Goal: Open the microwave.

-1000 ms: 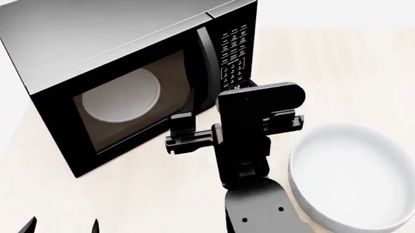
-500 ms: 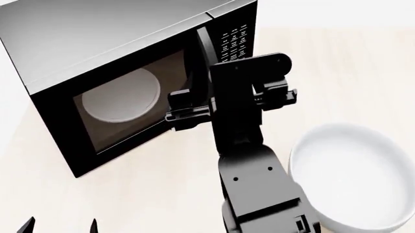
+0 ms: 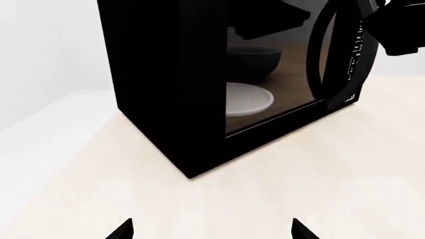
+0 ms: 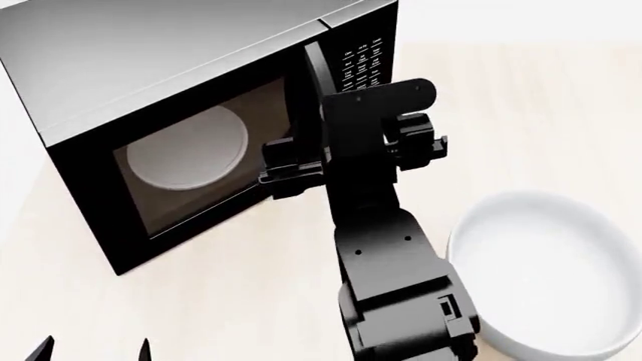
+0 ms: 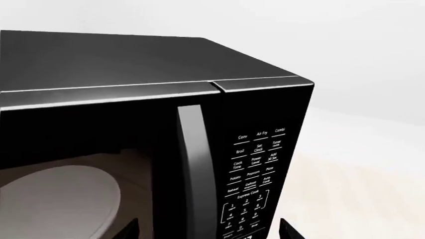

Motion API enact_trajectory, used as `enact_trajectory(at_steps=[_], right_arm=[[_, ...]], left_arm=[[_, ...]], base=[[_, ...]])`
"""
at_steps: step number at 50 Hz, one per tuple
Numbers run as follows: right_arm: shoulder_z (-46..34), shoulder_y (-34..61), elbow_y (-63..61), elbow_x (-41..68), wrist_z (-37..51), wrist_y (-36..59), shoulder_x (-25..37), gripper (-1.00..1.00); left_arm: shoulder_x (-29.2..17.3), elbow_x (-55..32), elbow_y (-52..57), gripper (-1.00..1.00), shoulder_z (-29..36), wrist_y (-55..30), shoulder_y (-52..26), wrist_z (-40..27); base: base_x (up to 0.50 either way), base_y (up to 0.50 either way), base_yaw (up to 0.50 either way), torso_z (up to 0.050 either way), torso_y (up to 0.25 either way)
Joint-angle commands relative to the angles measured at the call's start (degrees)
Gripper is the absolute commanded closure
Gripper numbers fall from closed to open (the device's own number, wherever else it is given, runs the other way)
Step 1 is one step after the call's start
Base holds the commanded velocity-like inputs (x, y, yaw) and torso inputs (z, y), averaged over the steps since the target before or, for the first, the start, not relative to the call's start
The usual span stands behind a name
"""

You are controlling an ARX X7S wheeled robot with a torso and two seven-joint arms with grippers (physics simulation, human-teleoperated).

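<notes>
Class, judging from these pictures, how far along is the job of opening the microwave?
Done: the right gripper is up at the microwave, by its handle. In hand: lining up on that handle; a grasp isn't visible. Left: the door looks shut, so gripping and pulling it open. The left gripper sits low, apart.

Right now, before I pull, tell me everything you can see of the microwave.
The microwave is a large black box standing on the pale table, door shut. Its tinted window shows the white turntable inside. A vertical black handle runs between the window and the white-lettered button panel. The right gripper is at the handle's lower part; whether it touches cannot be told. A white bowl sits apart, nearer the robot.
</notes>
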Motion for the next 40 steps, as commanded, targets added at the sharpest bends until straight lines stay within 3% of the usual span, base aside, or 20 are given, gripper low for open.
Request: enact_trajectory(at_steps=[1,25,26,40], right_arm=[[-1.45,2.96,6.8,0.83,-0.21,-3.01,-0.58,-1.0],[-6.61,7.62,20.55,5.21,0.32,-10.63,-1.53,-1.0],[-6.82,7.71,20.33,5.44,0.44,-10.46,-1.41,1.0],[-7.93,5.09,11.29,7.79,1.93,-6.92,0.99,1.0]], left_arm=[[-0.39,-0.53,0.05,-1.0,0.27,-0.07,-0.14,-0.29],[-0.87,-0.68,0.01,-1.0,1.42,0.28,-0.18,-0.97],[-0.89,-0.65,-0.03,-1.0,1.51,0.3,-0.21,-0.96],[-1.34,-0.97,0.65,-1.0,1.91,0.3,0.03,-1.36]], base=[[0.0,0.0,0.0,0.0,0.0],[0.0,0.0,0.0,0.0,0.0],[0.0,0.0,0.0,0.0,0.0],[0.0,0.0,0.0,0.0,0.0]])
